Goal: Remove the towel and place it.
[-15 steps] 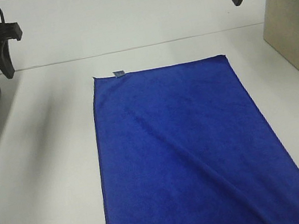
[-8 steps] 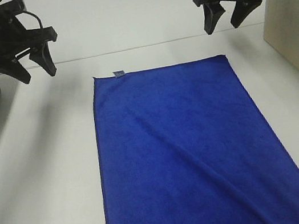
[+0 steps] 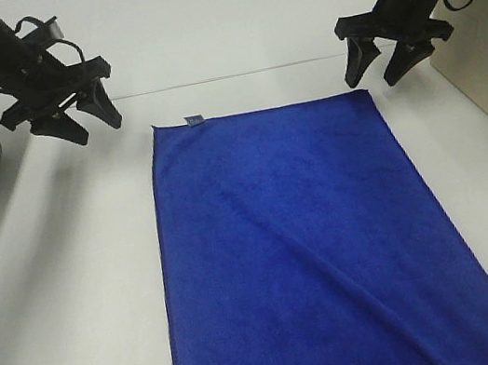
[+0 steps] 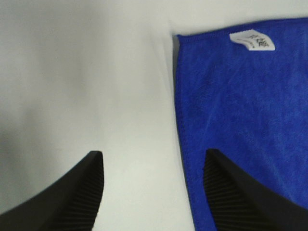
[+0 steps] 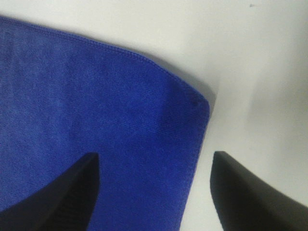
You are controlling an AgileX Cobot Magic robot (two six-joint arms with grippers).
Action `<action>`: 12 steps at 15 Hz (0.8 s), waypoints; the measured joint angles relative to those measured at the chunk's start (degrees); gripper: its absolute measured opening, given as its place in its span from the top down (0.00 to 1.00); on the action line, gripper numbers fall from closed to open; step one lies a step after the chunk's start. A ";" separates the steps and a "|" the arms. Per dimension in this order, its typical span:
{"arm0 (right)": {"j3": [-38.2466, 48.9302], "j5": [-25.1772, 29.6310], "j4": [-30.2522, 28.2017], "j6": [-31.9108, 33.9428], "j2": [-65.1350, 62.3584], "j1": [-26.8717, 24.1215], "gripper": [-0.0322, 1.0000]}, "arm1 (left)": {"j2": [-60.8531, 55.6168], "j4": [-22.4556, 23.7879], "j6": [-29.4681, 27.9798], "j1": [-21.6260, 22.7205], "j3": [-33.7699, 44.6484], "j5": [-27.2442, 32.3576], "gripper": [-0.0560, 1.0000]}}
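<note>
Swinging down toward the far corners of the towel [image 3: 312, 246], lying flat on the white table [image 3: 70, 270]; puts left gripper [image 3: 98, 132] by the tagged corner, right gripper [image 3: 371, 83] straddling the other; both spread wide, empty; corner pinches probably next.

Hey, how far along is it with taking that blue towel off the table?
Done: nothing yet; the towel lies flat and spread out on the table. In hand: the left gripper and right gripper, both open, hover by its two far corners, apparently not touching the cloth. Left: grasp the corners, lift the towel away and place it.
</note>
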 joint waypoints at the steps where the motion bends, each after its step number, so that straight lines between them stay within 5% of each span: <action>1: 0.00 0.06 0.00 -0.23 0.86 0.00 0.36 | 0.92 -2.12 0.97 0.00 0.00 -1.03 0.41; 7: -1.26 -0.11 -0.86 -1.20 3.84 0.00 0.36 | 4.87 -8.59 5.84 0.00 0.00 -6.13 0.41; 12: -1.32 -5.73 -0.97 -1.72 4.87 -0.17 0.38 | 7.51 -14.15 11.17 0.00 0.00 -9.11 0.41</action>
